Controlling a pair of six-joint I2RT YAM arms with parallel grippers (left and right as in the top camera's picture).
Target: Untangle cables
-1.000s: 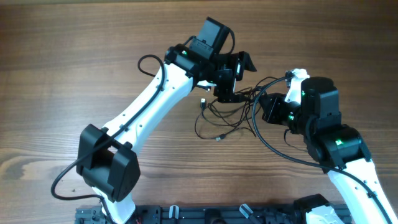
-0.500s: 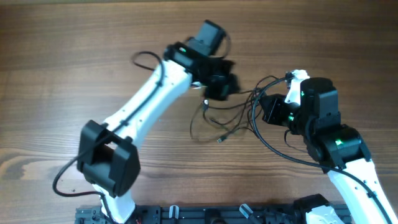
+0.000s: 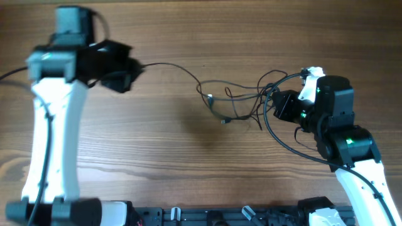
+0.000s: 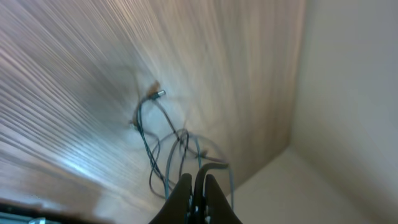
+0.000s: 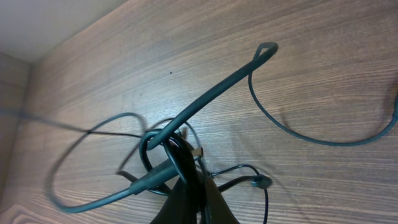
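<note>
The cables [image 3: 231, 99] lie as a loose dark tangle in the middle of the wooden table. One thin strand [image 3: 169, 66] runs in a slack curve from the tangle leftward to my left gripper [image 3: 130, 70], which is shut on it at the far left. In the left wrist view, the gripper [image 4: 198, 182] pinches that strand, with the tangle [image 4: 160, 148] and a silvery plug tip [image 4: 159, 94] beyond it. My right gripper [image 3: 277, 104] is at the tangle's right edge, shut on the cables. The right wrist view shows it [image 5: 188, 172] clamped on thin loops, with a small plug [image 5: 262, 181] beside it.
A thicker dark cord [image 5: 214, 92] crosses the right wrist view in a long loop. The right arm's own black wire [image 3: 267, 129] arcs over the table beside the tangle. The left arm's white link [image 3: 53, 138] stands along the left side. A dark rail [image 3: 207, 216] runs along the front edge.
My left gripper shut on a strand at the tangle and swung far to the left, drawing it out in a loose curve. The tangle spread wider. The right gripper stayed shut, nearly in place.
</note>
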